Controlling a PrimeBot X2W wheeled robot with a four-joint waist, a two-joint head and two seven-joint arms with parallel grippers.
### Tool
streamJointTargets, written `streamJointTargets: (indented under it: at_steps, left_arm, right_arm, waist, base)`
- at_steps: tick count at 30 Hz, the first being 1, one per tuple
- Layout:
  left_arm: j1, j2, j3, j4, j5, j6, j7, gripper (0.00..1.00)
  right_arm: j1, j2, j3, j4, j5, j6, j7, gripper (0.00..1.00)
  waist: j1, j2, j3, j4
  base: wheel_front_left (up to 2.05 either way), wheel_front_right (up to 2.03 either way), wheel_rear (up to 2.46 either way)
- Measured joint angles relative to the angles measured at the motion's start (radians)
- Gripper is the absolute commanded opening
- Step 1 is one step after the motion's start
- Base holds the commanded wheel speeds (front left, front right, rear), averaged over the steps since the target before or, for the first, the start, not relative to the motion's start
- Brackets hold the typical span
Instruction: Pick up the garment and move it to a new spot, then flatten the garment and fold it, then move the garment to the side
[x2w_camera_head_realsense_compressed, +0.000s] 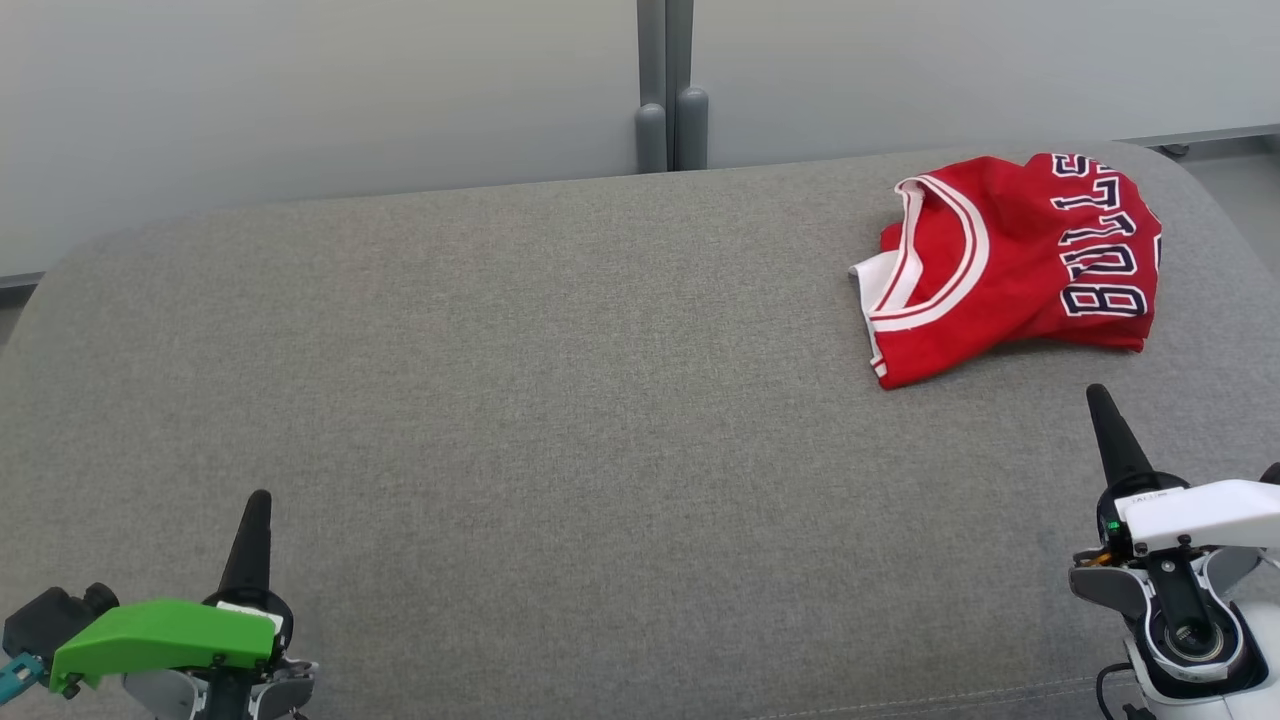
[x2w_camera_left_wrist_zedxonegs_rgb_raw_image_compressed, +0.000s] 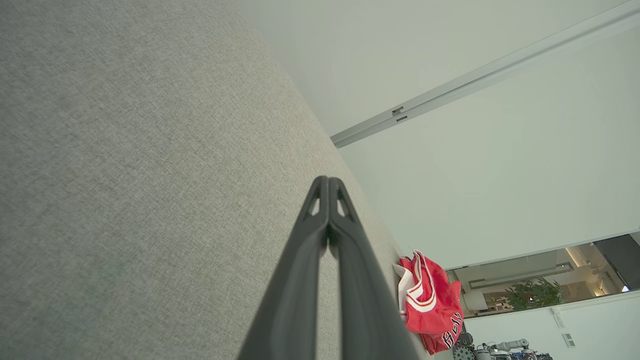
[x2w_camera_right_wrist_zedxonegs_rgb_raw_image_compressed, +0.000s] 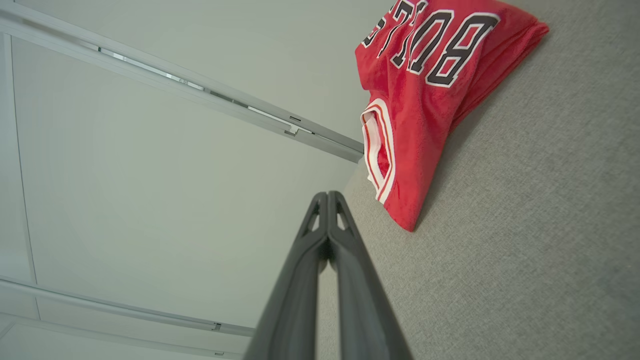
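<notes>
Nearest to me, low at either corner of the head view, sit the left gripper (x2w_camera_head_realsense_compressed: 256, 508) and right gripper (x2w_camera_head_realsense_compressed: 1101, 403). Both wrist views show each pair of long dark tapering fingers pressed together at the tips, holding nothing. I see a glossy green plastic cover (x2w_camera_head_realsense_compressed: 160, 633) behind the left gripper and a white one (x2w_camera_head_realsense_compressed: 1205, 510) behind the right.

The garment (x2w_camera_head_realsense_compressed: 1010, 270) is a red sleeveless jersey with white-and-red banded trim at its openings and black, white-edged letters reading BULLS. It lies bunched and folded over itself at the far right of the counter (x2w_camera_head_realsense_compressed: 560, 400), just ahead of the right gripper and well apart from the left. Its knit looks soft and slightly shiny.

The counter is padded, round-cornered and covered in coarse grey woven fabric. Smooth pale wall panels (x2w_camera_head_realsense_compressed: 300, 90) stand behind.
</notes>
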Motion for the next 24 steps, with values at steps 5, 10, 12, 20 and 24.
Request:
streamJointTargets:
  at_steps: [5, 10, 12, 20, 24]
  left_arm:
    - [-0.015, -0.004, 0.009, 0.000, -0.055, -0.001, 0.015, 0.00]
    - [-0.016, -0.009, 0.027, 0.000, -0.110, -0.006, 0.031, 0.00]
    - [-0.018, -0.011, 0.032, 0.000, -0.127, -0.009, 0.038, 0.00]
    - [-0.026, -0.028, 0.049, 0.000, -0.208, -0.010, 0.067, 0.00]
    - [-0.036, -0.029, 0.063, 0.000, -0.254, -0.010, 0.080, 0.00]
  right_arm:
    - [-0.001, 0.013, -0.018, 0.006, 0.055, 0.008, 0.020, 0.00]
    - [-0.005, 0.026, -0.037, 0.012, 0.110, 0.018, 0.035, 0.00]
    - [-0.008, 0.028, -0.045, 0.014, 0.135, 0.018, 0.041, 0.00]
    - [-0.014, 0.047, -0.076, 0.022, 0.221, 0.031, 0.065, 0.00]
    - [-0.015, 0.059, -0.091, 0.027, 0.269, 0.038, 0.079, 0.00]
  waist:
    - [0.0000, 0.0000, 0.000, 0.000]
    - [0.0000, 0.0000, 0.000, 0.000]
    - [0.0000, 0.0000, 0.000, 0.000]
    - [0.0000, 0.0000, 0.000, 0.001]
    - [0.0000, 0.0000, 0.000, 0.001]
  base:
    - [0.00, 0.00, 0.00]
    - [0.00, 0.00, 0.00]
    - [0.00, 0.00, 0.00]
    - [0.00, 0.00, 0.00]
    - [0.00, 0.00, 0.00]
